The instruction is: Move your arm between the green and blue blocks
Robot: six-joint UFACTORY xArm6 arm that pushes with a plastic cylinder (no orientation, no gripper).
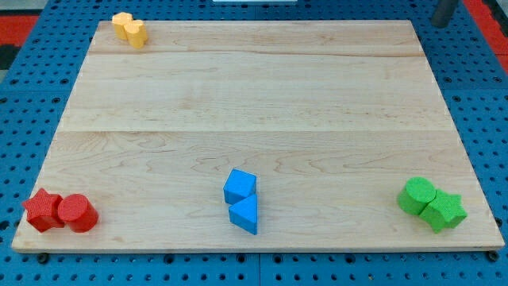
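Note:
Two blue blocks sit at the view's bottom centre: a blue cube (240,185) with a blue triangular block (245,214) touching it just below. Two green blocks sit at the bottom right: a green cylinder (417,195) touching a green star (444,210). A wide stretch of bare wood lies between the blue pair and the green pair. My rod enters at the view's top right corner, and my tip (441,24) is just beyond the board's top right corner, far above the green blocks and far from the blue ones.
A red star (41,210) and a red cylinder (77,213) touch at the bottom left. Two yellow blocks (129,29) touch at the top left. The wooden board (254,95) rests on a blue pegboard (484,87).

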